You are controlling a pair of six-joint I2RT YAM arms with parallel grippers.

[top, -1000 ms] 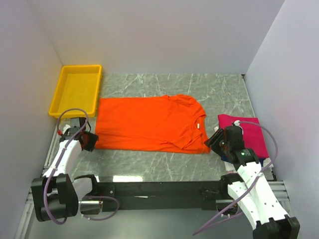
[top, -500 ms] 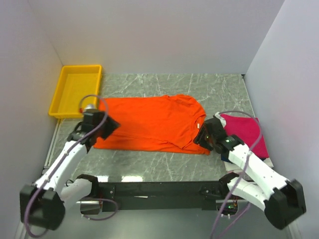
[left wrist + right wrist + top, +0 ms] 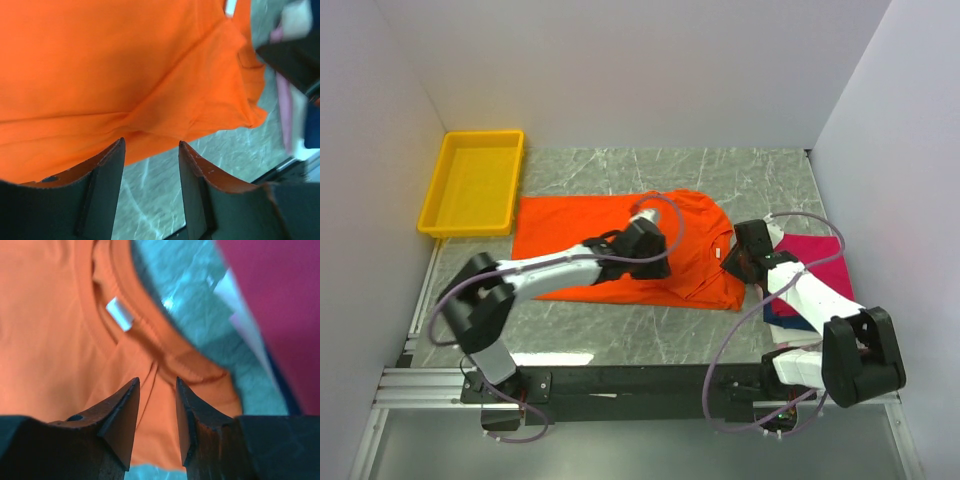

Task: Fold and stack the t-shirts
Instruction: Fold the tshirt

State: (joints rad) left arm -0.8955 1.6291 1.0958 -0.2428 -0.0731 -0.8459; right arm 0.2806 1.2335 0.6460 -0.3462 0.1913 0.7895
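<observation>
Bright orange short-sleeved cloth t-shirt (image 3: 570,245) lies spread flat mid-table on the grey marble-pattern tabletop (image 3: 750,180), collar pointing right.

Left gripper (image 3: 655,252) hangs over the shirt's right half, near the front side edge. Jaws apart, nothing between them; wrist view shows the near sleeve and side edge just past the tips.

Right gripper (image 3: 738,262) sits at the collar end, over the near shoulder seam. Jaws parted by a narrow gap with orange cloth showing through it; no fold clamped.

Folded magenta-pink cloth shirt (image 3: 820,272) lies just right of that gripper, on top of a navy blue one (image 3: 782,307).
</observation>
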